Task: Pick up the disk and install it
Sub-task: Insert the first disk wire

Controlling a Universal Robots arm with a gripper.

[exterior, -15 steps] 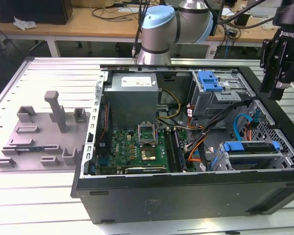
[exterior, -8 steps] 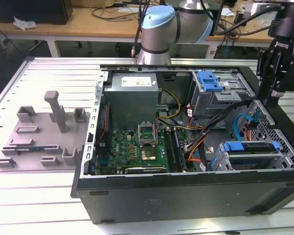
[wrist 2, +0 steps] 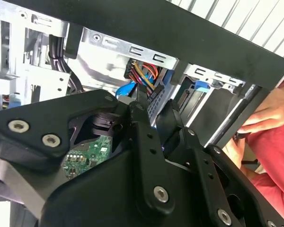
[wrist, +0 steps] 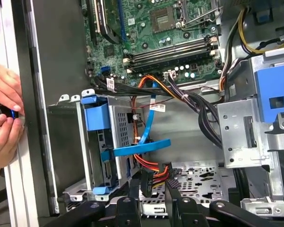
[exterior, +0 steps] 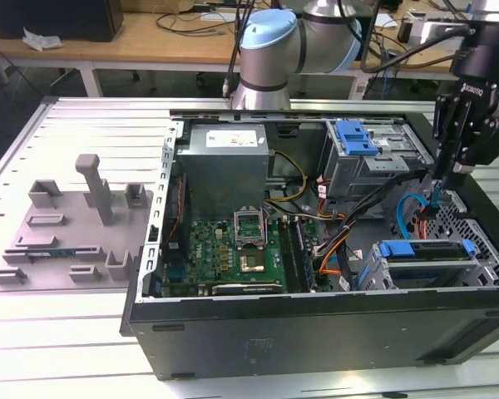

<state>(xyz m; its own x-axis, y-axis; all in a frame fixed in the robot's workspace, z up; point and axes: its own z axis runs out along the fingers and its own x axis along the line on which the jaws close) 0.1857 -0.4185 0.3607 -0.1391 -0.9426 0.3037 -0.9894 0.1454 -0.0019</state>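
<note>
1. The disk [exterior: 424, 264] sits in the drive cage at the lower right of the exterior view, inside the open computer case [exterior: 316, 332]. Its blue carrier frame faces up. In the first wrist view the disk [wrist: 97, 118] stands seated in that same cage.
2. The gripper [exterior: 447, 176] hangs at the upper right of the exterior view, its fingers reaching down into the case near the disk.
3. In both wrist views the gripper [wrist: 154, 187] [wrist 2: 154, 106] is part shut. Its fingers [wrist: 135, 189] stand a narrow gap apart and clamp a black connector.
4. The black connector [wrist: 148, 178] with red, orange and yellow wires is between the fingertips, near the disk's end.
5. A flat blue cable [wrist: 142, 146] loops out from the cage just beside that connector.
6. The motherboard [exterior: 241, 249] fills the case floor at the centre of the exterior view, with the power supply [exterior: 224, 162] above it.
7. A second bay with a blue latch [exterior: 355, 137] stands at upper centre right.
8. A grey fixture plate [exterior: 75, 224] with an upright post lies on the table [exterior: 66, 125] at the exterior view's left.
9. A person's hands [wrist: 4, 118] hold a small black device beside the case.
</note>
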